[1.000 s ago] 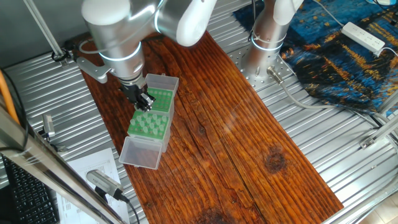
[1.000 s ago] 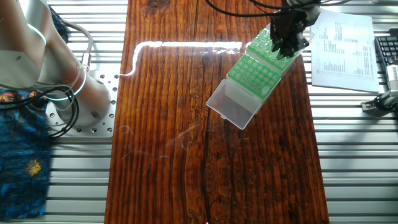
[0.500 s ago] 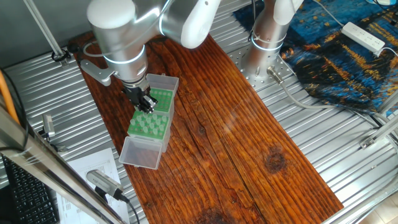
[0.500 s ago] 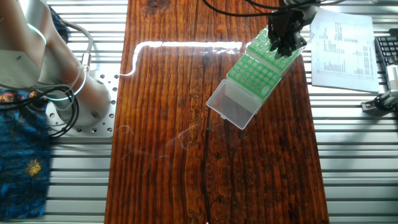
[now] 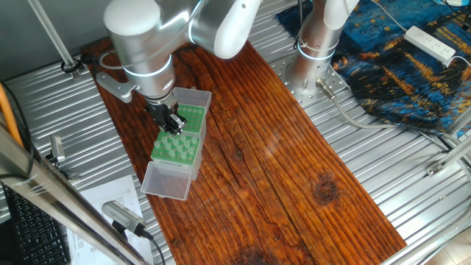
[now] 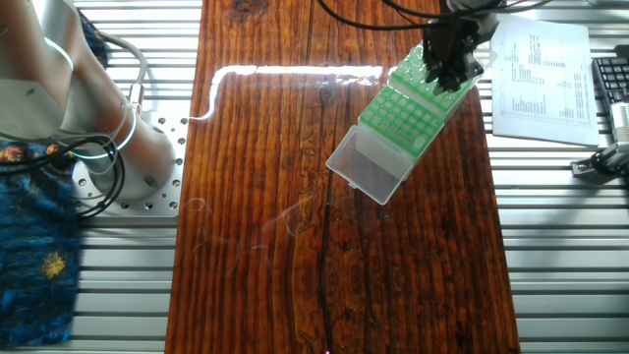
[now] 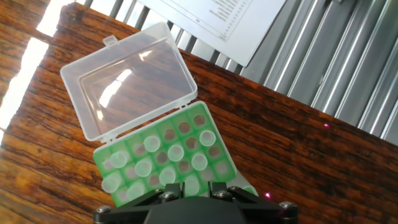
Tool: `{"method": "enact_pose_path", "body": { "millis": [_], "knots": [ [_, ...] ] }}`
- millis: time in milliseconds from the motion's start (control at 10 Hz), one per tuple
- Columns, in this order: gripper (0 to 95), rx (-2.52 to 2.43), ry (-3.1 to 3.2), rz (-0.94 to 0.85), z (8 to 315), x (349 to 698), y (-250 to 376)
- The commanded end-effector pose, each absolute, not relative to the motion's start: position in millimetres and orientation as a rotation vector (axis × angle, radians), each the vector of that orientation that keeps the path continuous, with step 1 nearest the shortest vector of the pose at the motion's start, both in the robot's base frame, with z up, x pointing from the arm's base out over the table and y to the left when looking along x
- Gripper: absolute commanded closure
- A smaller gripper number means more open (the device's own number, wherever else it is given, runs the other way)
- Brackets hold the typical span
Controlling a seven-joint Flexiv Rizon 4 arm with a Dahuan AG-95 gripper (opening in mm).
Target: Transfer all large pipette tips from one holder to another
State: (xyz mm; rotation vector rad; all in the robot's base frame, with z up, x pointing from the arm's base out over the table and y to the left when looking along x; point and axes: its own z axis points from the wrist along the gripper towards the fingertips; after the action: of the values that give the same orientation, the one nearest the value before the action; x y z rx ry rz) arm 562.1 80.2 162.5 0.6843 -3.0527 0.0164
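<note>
1. One long brown wooden bench top [image 5: 280,147] with strong grain lies on a ribbed metal table [image 5: 383,154]; it carries everything the task concerns.
2. The silver and white robot arm [image 5: 147,44] reaches down over the bench's far left corner in one fixed view, near the edge where a printed white paper sheet [image 6: 541,74] lies on the metal.
3. Two green plastic tip racks sit end to end at that corner, each with a clear hinged lid thrown open; the nearer green rack [image 5: 176,149] has its open clear plastic lid [image 5: 165,180] lying flat on the wood, and the farther green rack [image 5: 191,116] lies partly under the hand.
4. The black two-finger gripper [image 5: 171,121] hangs just above the line where the racks meet; the fingers look close together, but I cannot tell whether they pinch anything.
5. The large pale translucent pipette tips [image 7: 168,163] stand upright in the nearer rack, about a dozen in scattered holes, seen from above in the hand view as pale rings with other holes between them bare.
</note>
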Motion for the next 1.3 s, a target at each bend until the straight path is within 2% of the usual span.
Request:
{"method": "enact_pose_path", "body": {
  "millis": [100,1300],
  "knots": [
    [76.0,0.69,-3.052,0.002,162.3,562.2,80.4],
    [76.0,0.668,-3.051,-0.042,159.2,563.0,82.4]
  ]
}}
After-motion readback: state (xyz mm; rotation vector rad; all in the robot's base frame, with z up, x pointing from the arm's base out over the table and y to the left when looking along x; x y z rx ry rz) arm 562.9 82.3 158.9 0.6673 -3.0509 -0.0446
